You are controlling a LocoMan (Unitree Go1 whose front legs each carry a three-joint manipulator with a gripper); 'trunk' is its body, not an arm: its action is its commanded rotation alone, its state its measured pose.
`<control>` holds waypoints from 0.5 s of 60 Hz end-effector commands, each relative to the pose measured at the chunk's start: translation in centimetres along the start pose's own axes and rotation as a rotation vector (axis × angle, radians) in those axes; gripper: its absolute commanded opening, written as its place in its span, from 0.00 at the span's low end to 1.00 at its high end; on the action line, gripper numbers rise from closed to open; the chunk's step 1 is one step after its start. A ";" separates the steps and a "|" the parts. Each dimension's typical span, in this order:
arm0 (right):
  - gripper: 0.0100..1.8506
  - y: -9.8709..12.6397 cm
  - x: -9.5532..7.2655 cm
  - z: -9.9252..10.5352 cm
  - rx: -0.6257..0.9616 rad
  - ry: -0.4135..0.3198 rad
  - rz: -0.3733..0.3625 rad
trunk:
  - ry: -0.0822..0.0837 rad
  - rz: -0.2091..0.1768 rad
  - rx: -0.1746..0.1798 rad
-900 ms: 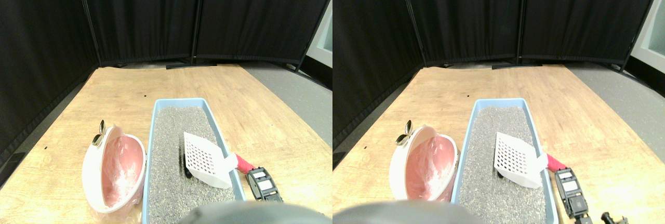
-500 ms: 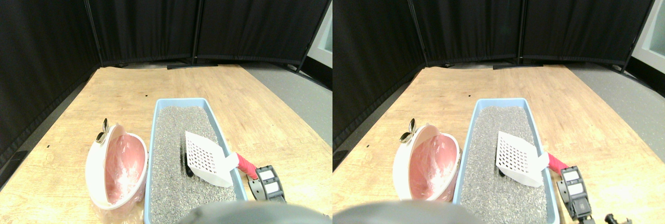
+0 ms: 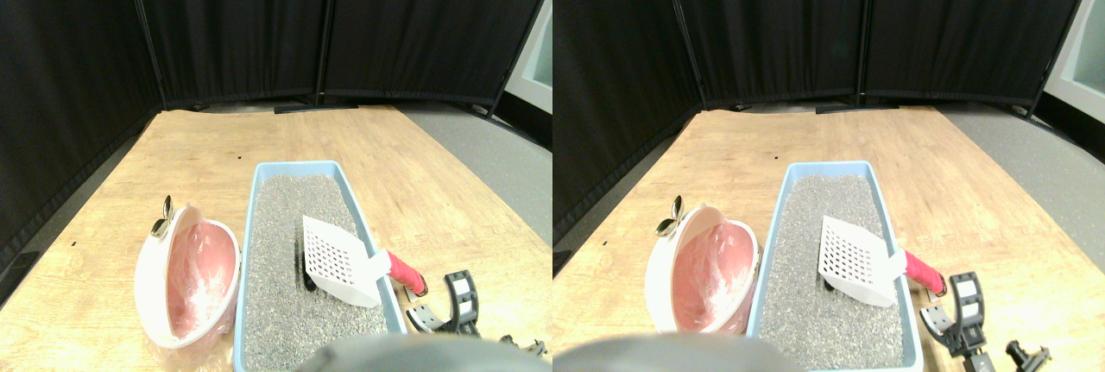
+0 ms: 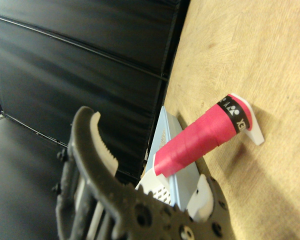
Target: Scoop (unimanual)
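Approach step: the dark two-jaw right gripper (image 3: 445, 305), jaws spread and empty, is shown just beside the red-wrapped handle (image 3: 406, 272) of the white slotted plastic scoop (image 3: 335, 260), which rests in the blue litter tray (image 3: 251, 242). Closure around the handle is judged next.

White perforated scoop (image 3: 338, 260) with red-wrapped handle (image 3: 406, 272), light-blue tray (image 3: 252, 217) of grey litter (image 3: 280, 234), pink bowl (image 3: 186, 281).
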 end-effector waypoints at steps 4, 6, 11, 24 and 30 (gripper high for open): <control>0.52 0.0 0.3 0.0 -0.003 -0.021 0.002 | 0.009 0.000 -0.024; 0.50 -0.1 0.3 -0.2 0.011 -0.028 0.006 | 0.014 0.000 -0.029; 0.49 -0.2 0.4 -0.6 0.036 -0.032 0.016 | 0.015 0.001 -0.030; 0.48 -0.3 1.3 -1.7 0.054 -0.015 -0.033 | 0.023 0.004 -0.032; 0.47 -0.4 1.7 -2.3 0.080 -0.020 -0.042 | 0.024 0.005 -0.031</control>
